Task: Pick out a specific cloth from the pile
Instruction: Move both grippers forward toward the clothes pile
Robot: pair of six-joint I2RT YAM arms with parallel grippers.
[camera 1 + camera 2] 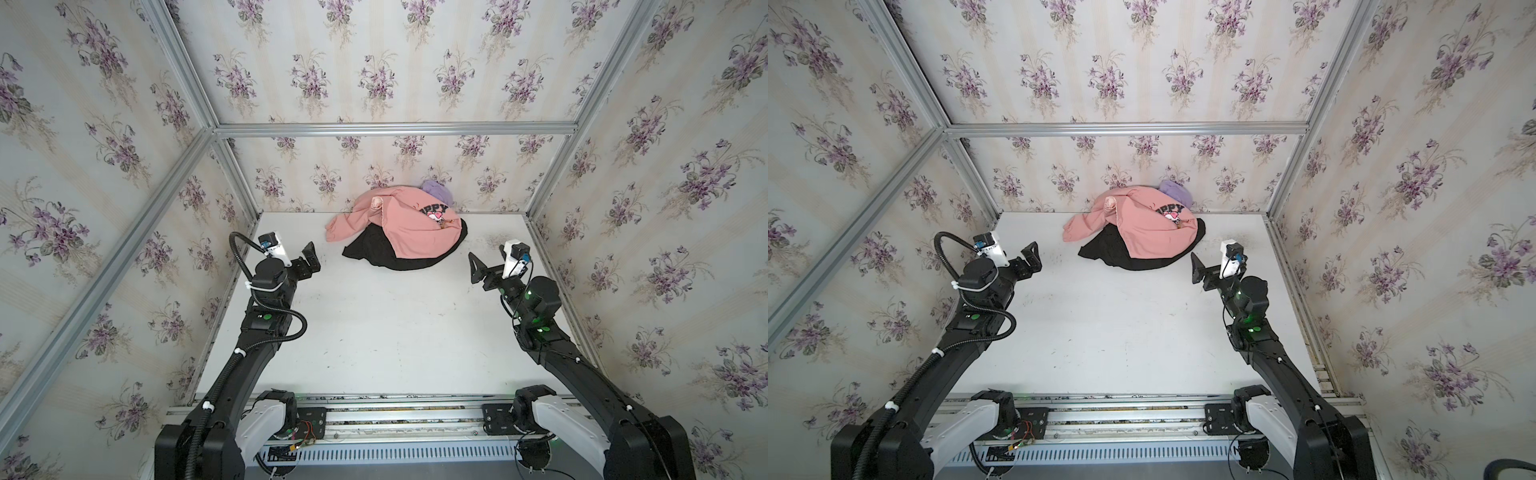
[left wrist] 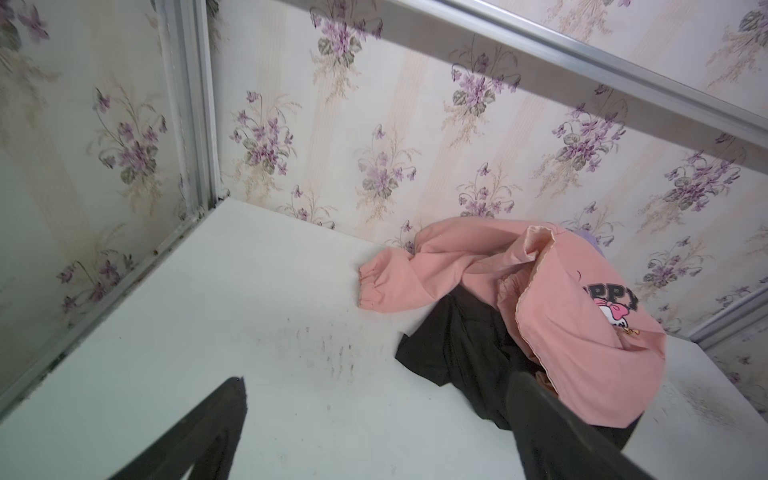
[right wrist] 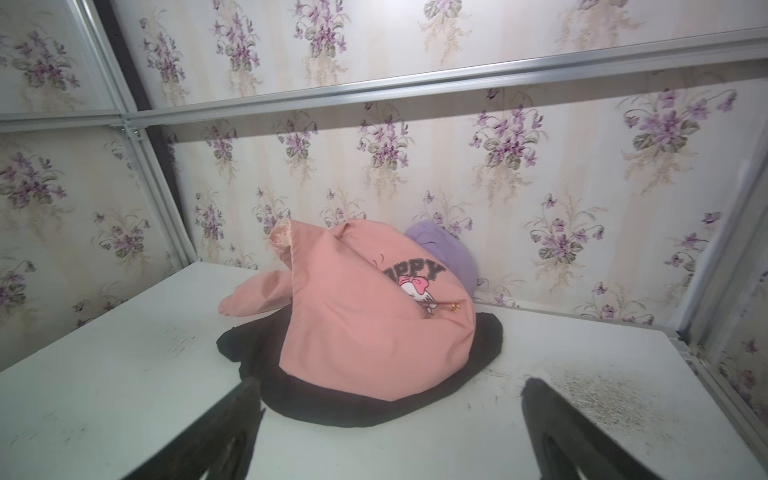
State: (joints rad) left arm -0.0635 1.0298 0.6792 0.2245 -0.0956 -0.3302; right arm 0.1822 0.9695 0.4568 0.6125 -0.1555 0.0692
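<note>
The pile [image 1: 401, 228] lies at the back of the white table [image 1: 374, 332], against the rear wall. The cloth [image 1: 374, 253] [image 1: 1108, 251] [image 2: 457, 349] [image 3: 332, 409] is plain black and sits at the bottom, its edge spread out in front and to the left. A pink printed sweatshirt [image 1: 409, 232] [image 1: 1148, 237] [image 2: 582, 332] [image 3: 365, 332] covers most of it. A small lavender cloth [image 1: 436, 192] [image 1: 1173, 191] [image 3: 444, 253] is tucked behind. My left gripper [image 1: 311, 257] [image 1: 1032, 255] [image 2: 379, 378] hovers open to the left of the pile. My right gripper [image 1: 473, 268] [image 1: 1196, 268] [image 3: 390, 381] hovers open to its right. Neither touches any fabric.
Floral-papered walls with aluminium frame posts [image 1: 237, 183] close in the table on the left, back and right. A rail [image 1: 395, 415] at the front edge carries both arm bases. Dark scuff marks [image 3: 602, 399] dot the table near the right wall.
</note>
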